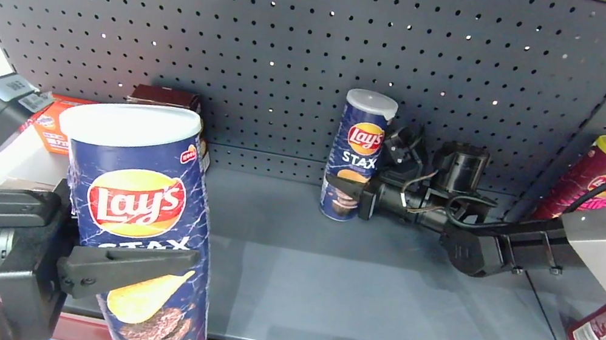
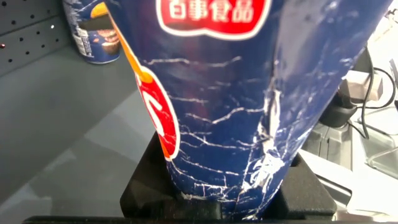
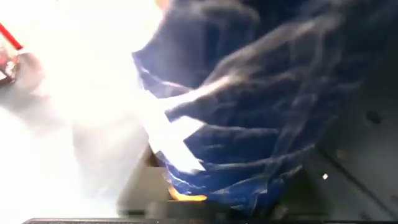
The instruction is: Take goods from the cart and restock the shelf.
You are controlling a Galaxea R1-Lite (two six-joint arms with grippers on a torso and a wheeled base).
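Boxes stand behind left claw's clamped near can; right claw clamps far can beside maroon can.

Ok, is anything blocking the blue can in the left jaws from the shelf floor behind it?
Nothing visible does. The blue can in the left jaws faces bare shelf floor. The second blue can, held by the right jaws, stands to the right near the back, and the boxes sit back left.

Left gripper: low at front left, fingers clamped across a tilted blue cylindrical crisp can. Right arm extended forward. Right gripper: fingers closed around a second, upright blue crisp can.
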